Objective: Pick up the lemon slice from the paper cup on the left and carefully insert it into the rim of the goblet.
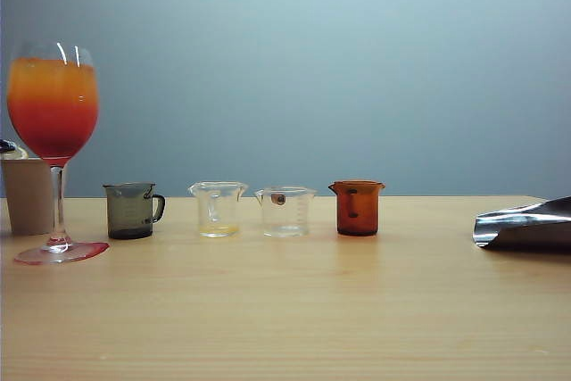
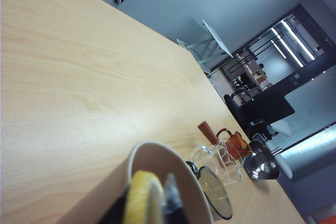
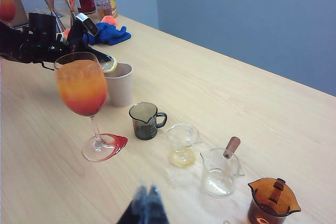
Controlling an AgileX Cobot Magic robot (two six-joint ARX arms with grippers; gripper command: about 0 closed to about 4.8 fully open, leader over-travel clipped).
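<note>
The goblet stands just beside the paper cup. Over that cup, the left gripper pinches the lemon slice. It should lift straight up, slowly. The right gripper waits nearby with its fingers together, holding nothing.
</note>
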